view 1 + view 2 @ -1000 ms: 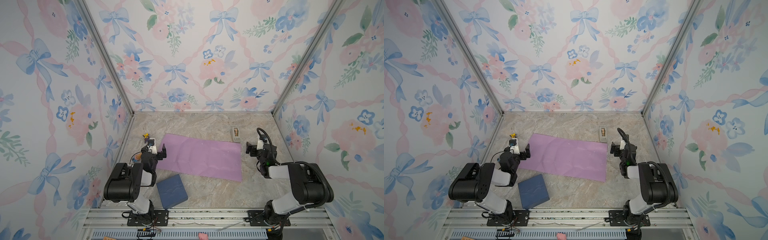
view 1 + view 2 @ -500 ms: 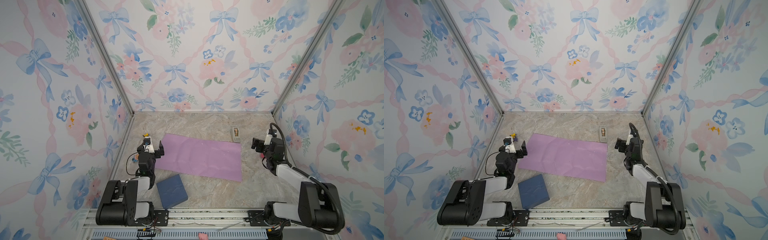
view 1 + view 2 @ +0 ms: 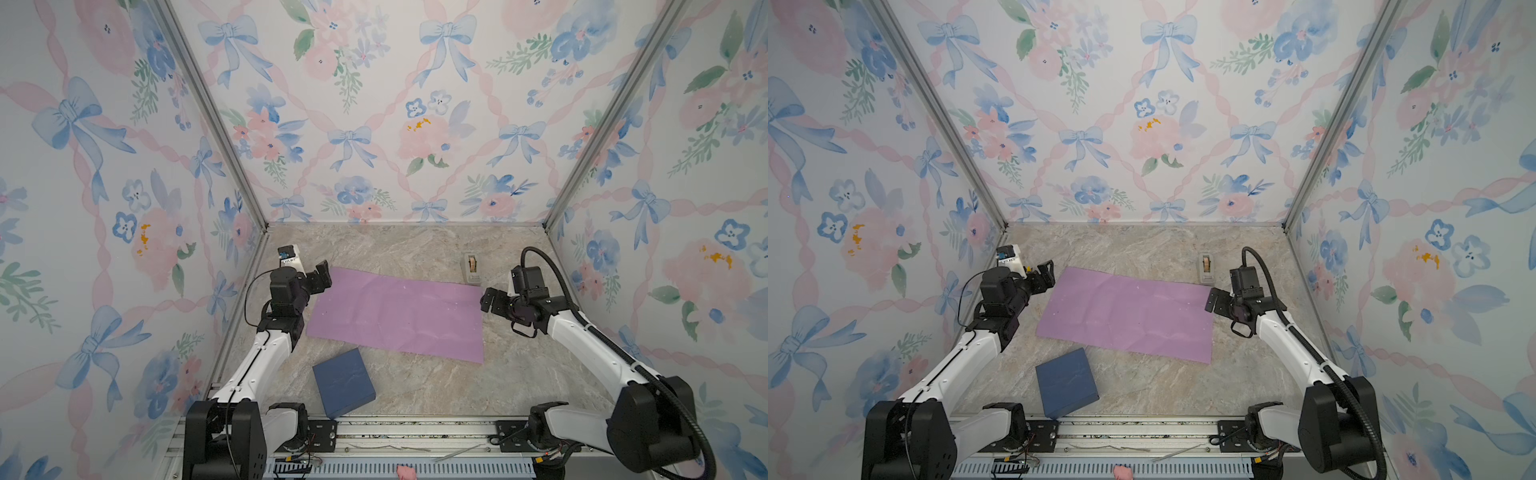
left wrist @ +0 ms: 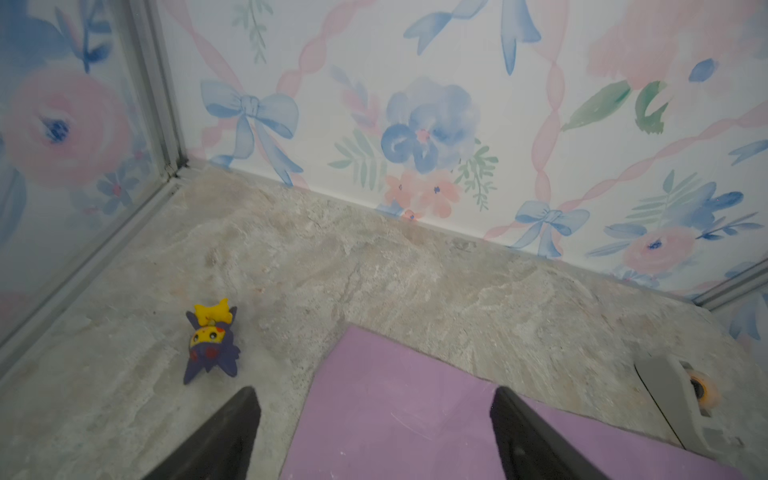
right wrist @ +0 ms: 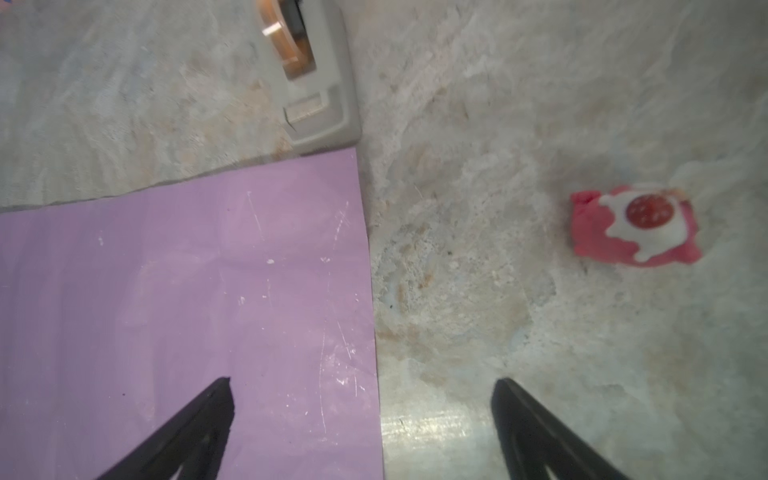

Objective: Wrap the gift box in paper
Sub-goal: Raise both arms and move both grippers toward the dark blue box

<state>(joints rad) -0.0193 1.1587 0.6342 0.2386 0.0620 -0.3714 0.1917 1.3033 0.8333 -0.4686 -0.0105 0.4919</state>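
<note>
A grey tape dispenser [image 5: 316,83] stands on the marbled table [image 5: 498,332] just ahead of the right claw [image 5: 361,382]; a red-and-white toy [image 5: 636,226] lies ahead too, well apart from the dispenser. A yellow-and-purple figure [image 4: 212,340] lies ahead of the left claw [image 4: 374,395]

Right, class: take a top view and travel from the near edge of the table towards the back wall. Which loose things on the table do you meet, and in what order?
gift box → paper → tape dispenser
</note>
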